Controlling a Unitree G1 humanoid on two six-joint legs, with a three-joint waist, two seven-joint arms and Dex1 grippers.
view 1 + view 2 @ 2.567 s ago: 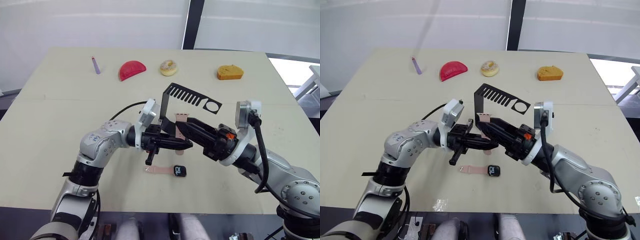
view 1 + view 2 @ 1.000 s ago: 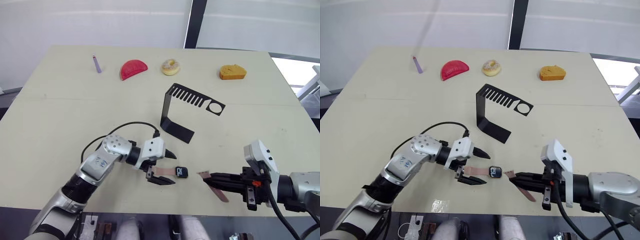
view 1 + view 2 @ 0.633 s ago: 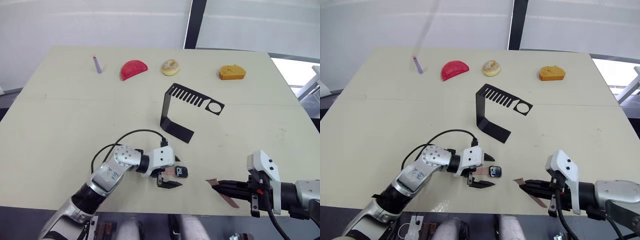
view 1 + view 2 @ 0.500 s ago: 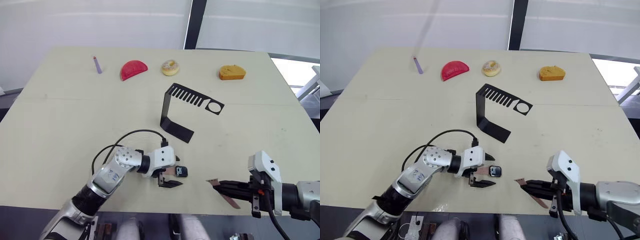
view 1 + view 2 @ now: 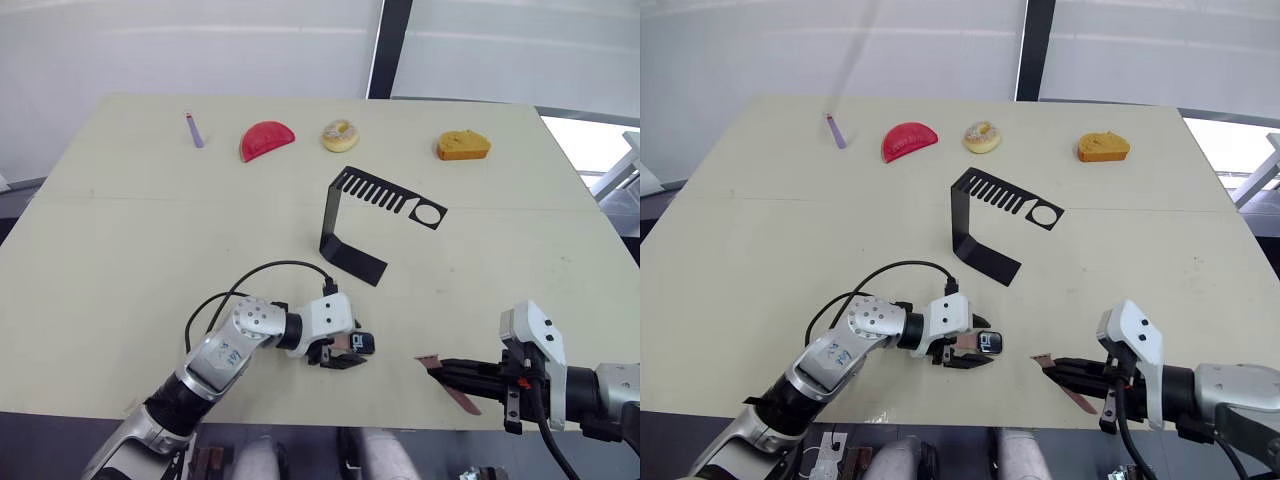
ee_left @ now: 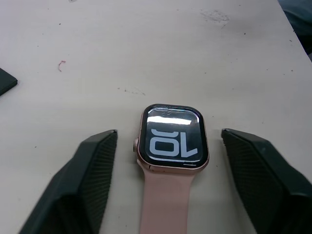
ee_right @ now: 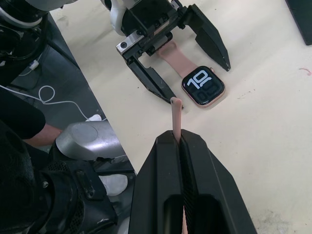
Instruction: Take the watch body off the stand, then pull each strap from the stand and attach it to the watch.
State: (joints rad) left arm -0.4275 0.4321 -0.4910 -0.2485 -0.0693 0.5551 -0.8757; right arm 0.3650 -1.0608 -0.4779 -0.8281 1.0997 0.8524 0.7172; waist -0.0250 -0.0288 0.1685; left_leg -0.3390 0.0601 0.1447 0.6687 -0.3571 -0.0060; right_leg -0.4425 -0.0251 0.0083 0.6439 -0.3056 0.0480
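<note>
Two pink straps are seen at the near edge of the table (image 5: 120,250). One strap (image 6: 165,202) is already joined to the watch body (image 6: 173,145), which lies flat on the table, screen up with white digits showing. The left gripper (image 5: 338,352) is placed around this strap just left of the watch body, its two black fingers (image 6: 87,183) spread wide on either side and not touching the watch. The other strap (image 5: 1064,389) is gripped by the right gripper (image 5: 1072,378), whose fingers are closed flat on it, with one end of the strap sticking out toward the watch. This strap is held apart from the watch body, to its right. The black stand (image 5: 365,225) is set on the table farther back, near the middle, bare of watch and straps. Along the far edge are laid a small purple stick (image 5: 192,130), a red slice-shaped piece (image 5: 265,140), a doughnut (image 5: 340,134) and an orange piece (image 5: 462,146).
</note>
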